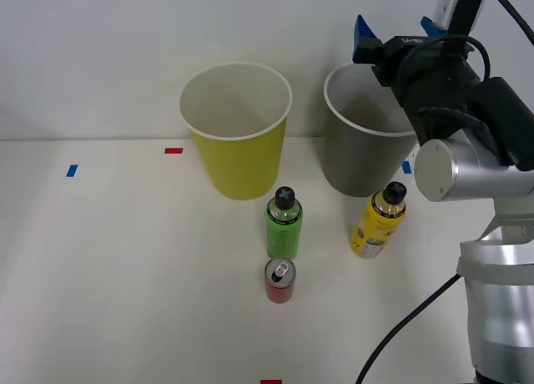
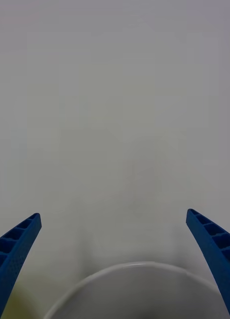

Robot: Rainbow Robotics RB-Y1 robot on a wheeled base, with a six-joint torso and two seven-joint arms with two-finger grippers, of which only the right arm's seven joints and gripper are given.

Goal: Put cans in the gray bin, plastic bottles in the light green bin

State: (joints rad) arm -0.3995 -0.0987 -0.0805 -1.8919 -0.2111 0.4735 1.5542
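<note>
Above the gray bin (image 1: 367, 142), near the far edge of the tabletop (image 1: 108, 275), the right gripper (image 1: 399, 32) hangs with jaws spread wide and nothing between them; wrist view agrees, blue fingers (image 2: 15, 249) far apart over the bin's white rim (image 2: 139, 279).

Status as I read it:
- Orange can: not on the tabletop. Judging by empty jaws over the gray bin, likely dropped in; can't confirm, since the bin's inside is hidden at this angle.
- Red can (image 1: 279, 280): upright on the tabletop, nearest the front edge, just in front of the green bottle (image 1: 284, 223). Not sorted.
- Green bottle: upright, close in front of the light green bin (image 1: 237, 129), roughly mid-tabletop. Not sorted.
- Yellow bottle (image 1: 380, 220): upright, in front of the gray bin toward the right edge. Not sorted.
- Light green bin: the part of the inside I can see looks empty.

So at best one of four done. Left: red can to gray, both bottles to light green. Red can sits very close to the green bottle, so knock-over risk on approach.
</note>
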